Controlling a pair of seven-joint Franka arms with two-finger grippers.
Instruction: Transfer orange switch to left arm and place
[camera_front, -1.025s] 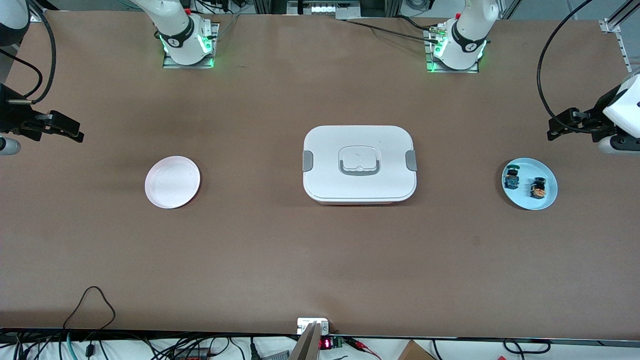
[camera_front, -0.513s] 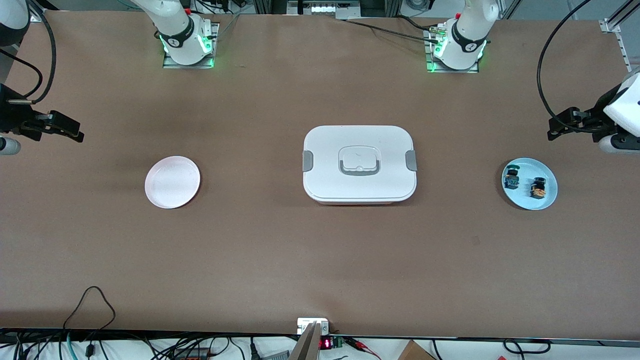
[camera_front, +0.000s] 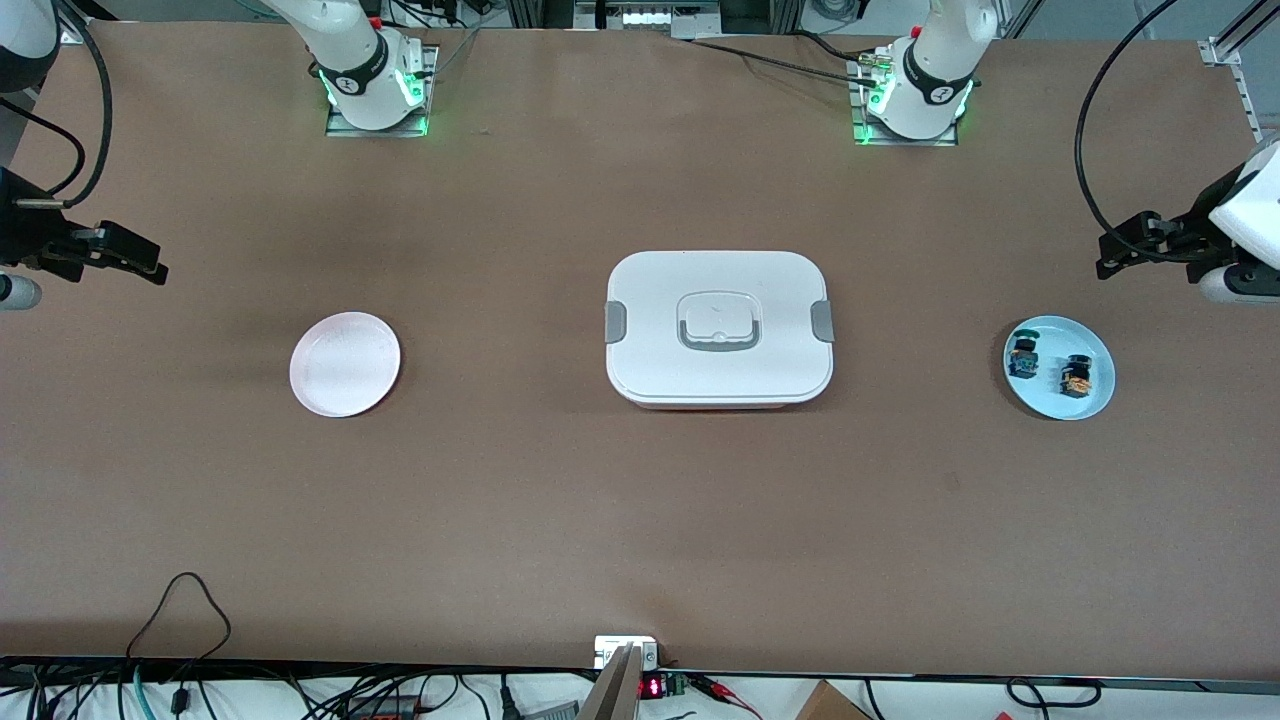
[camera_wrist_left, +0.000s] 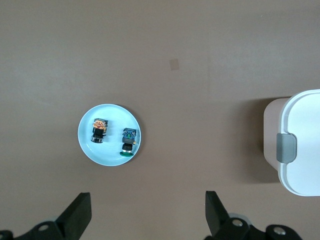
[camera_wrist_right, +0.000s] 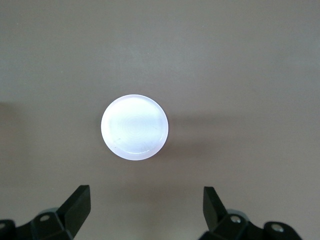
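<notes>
Two grippers: left gripper (camera_wrist_left: 145, 220) and right gripper (camera_wrist_right: 142, 215) held wide open, empty.
Risk: green switch (camera_wrist_left: 128, 141) mistaken for orange switch (camera_wrist_left: 98, 131); box (camera_front: 718, 328) clipped if crossed low.

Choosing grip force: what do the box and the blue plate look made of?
The box: probably hard plastic, matte white with grey clips, moulded rounded corners. The blue plate: seemingly glossy plastic or glazed ceramic, given its smooth pale-blue surface and thin rim; which one cannot be told.
</notes>
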